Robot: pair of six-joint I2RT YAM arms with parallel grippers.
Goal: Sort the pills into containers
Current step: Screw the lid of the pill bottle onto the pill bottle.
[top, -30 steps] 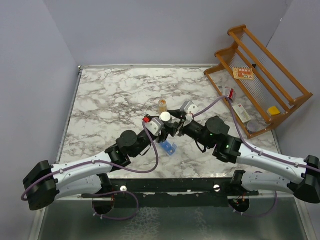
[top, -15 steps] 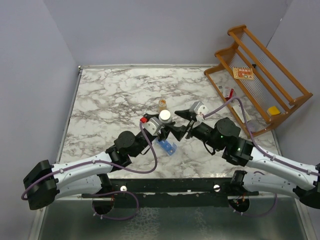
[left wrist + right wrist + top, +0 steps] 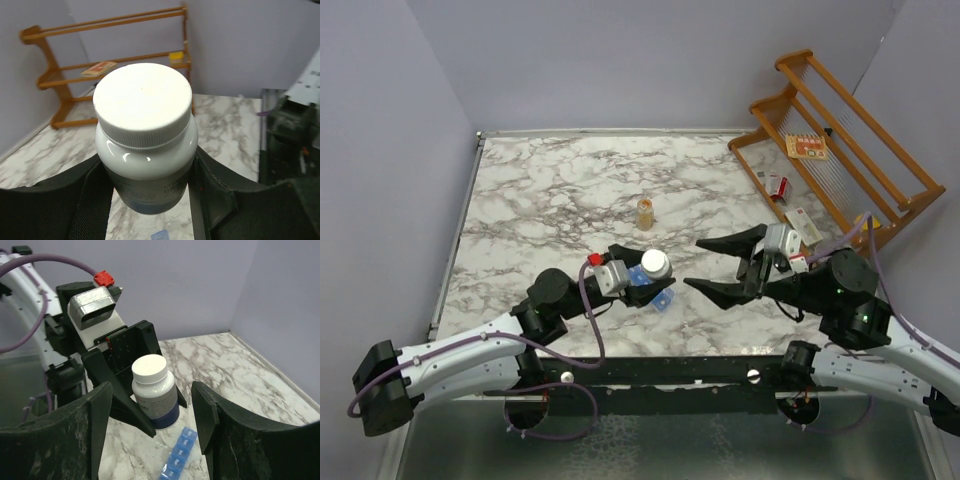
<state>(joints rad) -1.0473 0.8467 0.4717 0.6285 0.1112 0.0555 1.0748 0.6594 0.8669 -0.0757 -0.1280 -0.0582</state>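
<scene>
Left end effector [image 3: 650, 284] grips white-capped pill bottle [image 3: 655, 263], right end effector [image 3: 692, 264] open beside bottle, not touching; blue pill organizer [image 3: 177, 457] on bench [image 3: 540, 200] next to bottle.

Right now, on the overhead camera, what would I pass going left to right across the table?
White-capped bottle → right claw, open and empty → wooden rack. The amber bottle and blue pill box sit nearly in line with the white-capped bottle, so I've left them out.

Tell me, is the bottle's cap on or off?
On: the white cap covers the neck of the bottle in both wrist views.
</scene>
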